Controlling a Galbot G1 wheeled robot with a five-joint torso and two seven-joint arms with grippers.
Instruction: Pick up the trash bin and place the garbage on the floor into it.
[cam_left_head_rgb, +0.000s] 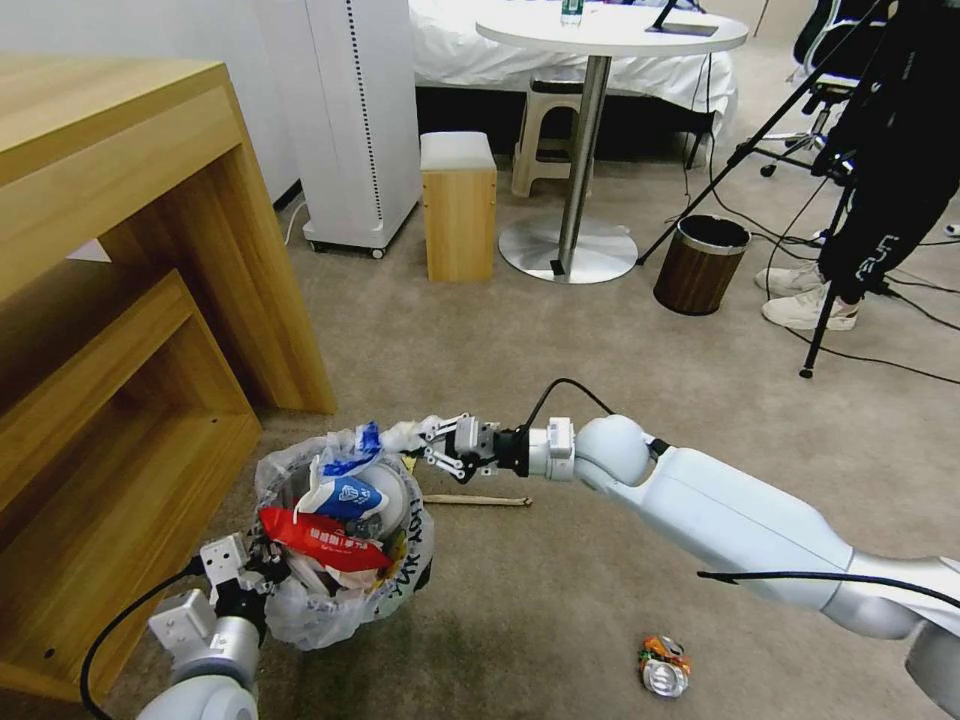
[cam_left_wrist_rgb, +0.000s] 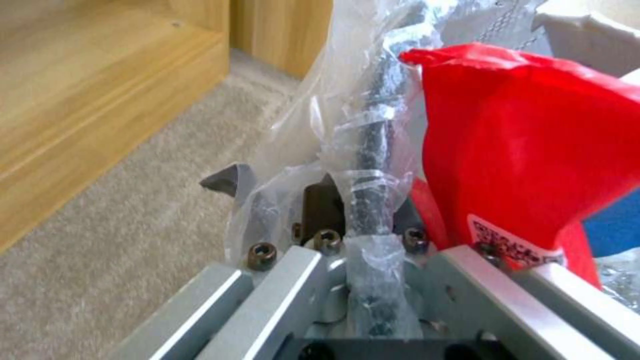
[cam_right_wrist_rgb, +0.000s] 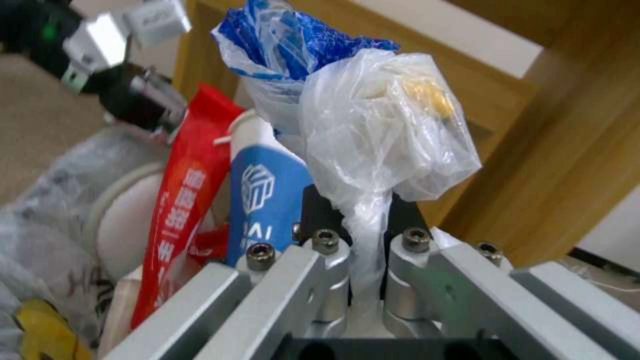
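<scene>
Lower left of head view: left gripper (cam_left_head_rgb: 262, 566) clamps bin (cam_left_head_rgb: 400, 580) rim; right gripper (cam_left_head_rgb: 428, 447) pinches clear bag (cam_right_wrist_rgb: 387, 135) above it.

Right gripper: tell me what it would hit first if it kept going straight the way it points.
The right gripper, shut on a small plastic bag, points over the trash bin. Likely first contact: the wooden desk beyond it, though depth is unclear.

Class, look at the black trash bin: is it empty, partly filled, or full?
Full. The trash bin is heaped above its rim: a red wrapper and blue-white paper cup stick out on top.
</scene>
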